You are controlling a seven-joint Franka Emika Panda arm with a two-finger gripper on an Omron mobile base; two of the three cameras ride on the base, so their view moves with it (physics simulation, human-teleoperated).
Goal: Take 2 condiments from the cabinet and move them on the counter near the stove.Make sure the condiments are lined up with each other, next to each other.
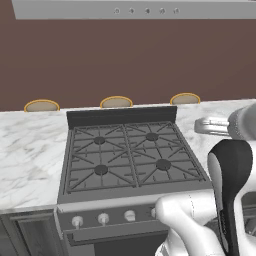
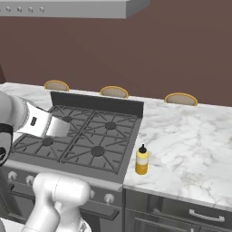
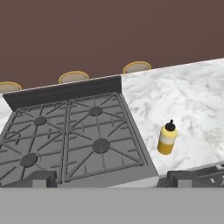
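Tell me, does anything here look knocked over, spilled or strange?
Nothing stands out. The yellow squeeze bottle stands upright on the marble counter just right of the stove, with no spill around it.

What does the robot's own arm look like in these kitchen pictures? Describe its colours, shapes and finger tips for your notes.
The arm is made of glossy white, rounded, tube-like segments, with a glossy black curved cover at one joint. A light grey wrist section carries a small dark marking. The gripper ends in two small, dark grey, blocky finger tips.
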